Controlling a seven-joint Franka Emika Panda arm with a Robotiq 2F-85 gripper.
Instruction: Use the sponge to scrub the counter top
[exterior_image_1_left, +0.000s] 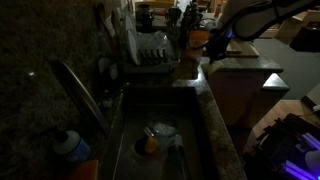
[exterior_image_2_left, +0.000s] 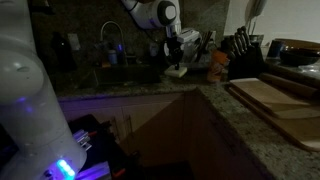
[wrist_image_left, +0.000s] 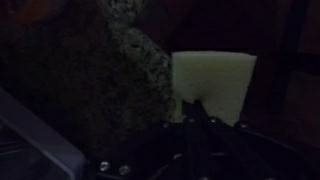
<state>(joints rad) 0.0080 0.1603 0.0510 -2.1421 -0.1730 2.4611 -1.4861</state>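
1. Small rectangular soft-looking sponge: pale yellowish, uniform, no pattern.
2. Granite slab counter top: dark brown-grey, fine lighter speckle throughout.
3. Gripper: black, unmarked in the wrist view.
4. Jointed robot arm: white casing with dark bands at the joints.
5. Flat wooden cutting board: light tan, plain.
6. Round dish in the sink: pale grey-white; small object beside it: brighter yellow-orange.
7. Plates in the rack: white.
8. Glow on the equipment below the counter: violet-blue.
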